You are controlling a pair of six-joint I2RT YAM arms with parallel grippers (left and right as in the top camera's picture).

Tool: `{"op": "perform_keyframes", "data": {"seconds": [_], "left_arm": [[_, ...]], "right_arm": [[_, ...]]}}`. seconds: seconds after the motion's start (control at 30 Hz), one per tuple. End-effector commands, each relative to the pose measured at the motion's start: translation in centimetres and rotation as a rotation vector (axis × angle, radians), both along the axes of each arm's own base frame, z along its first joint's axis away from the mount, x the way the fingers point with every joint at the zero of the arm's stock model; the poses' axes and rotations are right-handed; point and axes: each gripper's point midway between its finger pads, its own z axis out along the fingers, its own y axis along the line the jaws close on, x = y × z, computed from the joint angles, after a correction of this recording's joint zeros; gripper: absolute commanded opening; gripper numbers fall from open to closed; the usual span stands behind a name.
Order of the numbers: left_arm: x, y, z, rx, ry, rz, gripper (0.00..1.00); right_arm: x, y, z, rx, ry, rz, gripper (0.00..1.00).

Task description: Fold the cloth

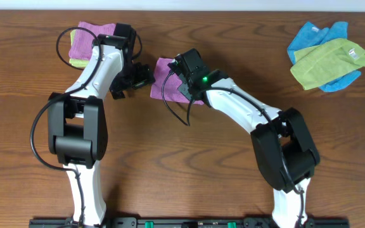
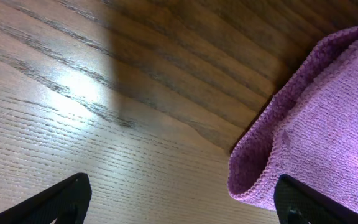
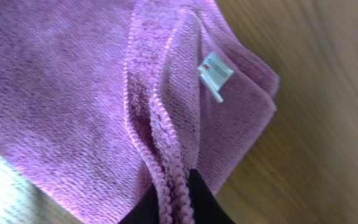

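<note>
**Hem pinched on the right, left side wide and empty**

Location of the violet-purple terry microfibre cloth: middle of the brown wood-grain tabletop, between the two arms, partly hidden under the right wrist. Folded over itself in several layers, edges not lined up. Carries a small white tag, face-up near one corner in the right wrist view.

State of the right claw: narrow, clamped on a raised ridge of stitched hem, with dark fingers on both sides of that ridge at the bottom of the frame.

State of the left claw: wide, holding nothing. Parked just beside the cloth edge nearest the left arm, with black fingertips in the two bottom corners of the left wrist view and bare wood between them. Rounded fold of cloth reaching down beside the right-hand tip; cannot tell contact there.

Elsewhere: pinker purple folded cloth stacked on a lime-green folded cloth at the far edge behind the left arm. Crumpled lime-green cloth over a bright blue cloth at the far right corner, well apart from the work.
</note>
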Motion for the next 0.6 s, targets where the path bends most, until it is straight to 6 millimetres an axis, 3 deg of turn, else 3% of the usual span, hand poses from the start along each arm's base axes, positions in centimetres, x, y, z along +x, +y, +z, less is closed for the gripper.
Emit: {"op": "perform_keyframes", "data": {"seconds": [0.0, 0.33, 0.57], "left_arm": [[-0.4, 0.6, -0.6, 0.022, 0.017, -0.016, 0.95], [-0.6, 0.6, -0.6, 0.023, 0.027, -0.016, 0.95], [-0.6, 0.6, -0.6, 0.023, 0.026, -0.016, 0.95]], "right_arm": [[0.4, -0.1, 1.3, -0.061, -0.064, -0.021, 0.05], [1.1, 1.6, 8.1, 0.019, -0.225, -0.094, 0.02], [1.4, 2.4, 9.2, 0.076, -0.249, -0.107, 0.01]]}}
